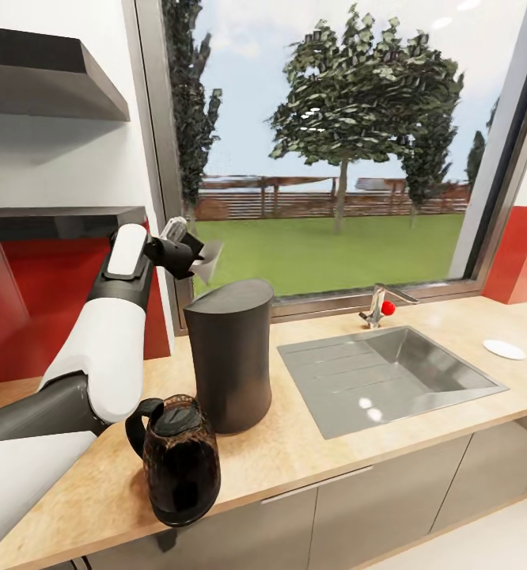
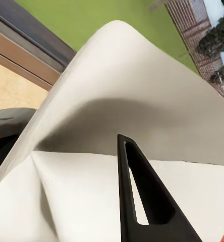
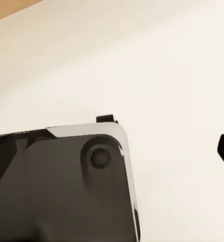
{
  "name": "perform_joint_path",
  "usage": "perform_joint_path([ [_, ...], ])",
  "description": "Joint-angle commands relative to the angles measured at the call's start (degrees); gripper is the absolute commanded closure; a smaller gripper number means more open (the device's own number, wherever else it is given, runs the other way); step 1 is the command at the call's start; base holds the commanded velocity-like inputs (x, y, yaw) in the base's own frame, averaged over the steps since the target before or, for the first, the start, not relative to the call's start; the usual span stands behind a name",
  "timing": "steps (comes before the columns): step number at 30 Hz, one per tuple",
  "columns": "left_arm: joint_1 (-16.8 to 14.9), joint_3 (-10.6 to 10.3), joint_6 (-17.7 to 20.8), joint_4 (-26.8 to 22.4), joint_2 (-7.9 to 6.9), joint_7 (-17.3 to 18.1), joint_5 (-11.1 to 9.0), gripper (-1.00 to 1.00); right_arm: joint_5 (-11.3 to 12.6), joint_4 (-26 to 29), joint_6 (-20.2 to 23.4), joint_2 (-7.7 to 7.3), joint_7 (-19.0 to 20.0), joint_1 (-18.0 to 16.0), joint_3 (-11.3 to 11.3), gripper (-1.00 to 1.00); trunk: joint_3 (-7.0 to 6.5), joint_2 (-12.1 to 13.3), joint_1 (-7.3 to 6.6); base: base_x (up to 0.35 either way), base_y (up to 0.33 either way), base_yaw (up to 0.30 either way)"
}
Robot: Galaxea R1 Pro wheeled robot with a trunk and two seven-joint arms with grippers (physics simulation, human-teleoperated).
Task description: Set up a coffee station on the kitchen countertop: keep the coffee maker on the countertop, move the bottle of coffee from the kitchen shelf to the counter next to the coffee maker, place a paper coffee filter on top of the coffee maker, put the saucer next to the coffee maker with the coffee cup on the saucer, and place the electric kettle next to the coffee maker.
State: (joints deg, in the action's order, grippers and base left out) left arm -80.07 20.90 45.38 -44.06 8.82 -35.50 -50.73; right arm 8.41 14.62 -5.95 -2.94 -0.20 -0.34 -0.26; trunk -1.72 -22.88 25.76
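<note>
The counter (image 1: 422,317), a long pale tan wood-look slab over dark grey cabinets (image 1: 390,491), carries a brushed steel sink (image 1: 390,376) set flush in it. Left of the sink stands the coffee maker (image 1: 230,356), a tall matte charcoal tower with rounded walls and a sloping flat top. Just in front of it sits the electric kettle (image 1: 180,461), a bulbous jug of dark brown translucent glass with a black lid and loop handle. The left claw (image 1: 194,257) hangs above and behind the coffee maker, clenched on the paper coffee filter (image 2: 117,101), a thin, creased off-white sheet. Far right on the counter lies the saucer (image 1: 504,349), flat, round, white. The right claw's state cannot be told.
</note>
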Motion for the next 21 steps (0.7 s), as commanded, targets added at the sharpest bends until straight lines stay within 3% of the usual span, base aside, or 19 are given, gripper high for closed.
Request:
perform_joint_path([
  [1,0.0,0.2,0.0,-0.1,0.06,-0.5,-0.9,1.0,0.4,0.0,-0.2,0.02,0.0,0.0,0.0,-1.0,0.03,0.0,0.02,0.0,0.0,0.0],
  [21,0.0,0.3,0.0,-0.1,-0.12,-1.0,-1.9,1.0,0.4,0.0,-0.2,0.04,0.0,0.0,0.0,-1.0,0.03,0.0,0.02,0.0,0.0,0.0],
])
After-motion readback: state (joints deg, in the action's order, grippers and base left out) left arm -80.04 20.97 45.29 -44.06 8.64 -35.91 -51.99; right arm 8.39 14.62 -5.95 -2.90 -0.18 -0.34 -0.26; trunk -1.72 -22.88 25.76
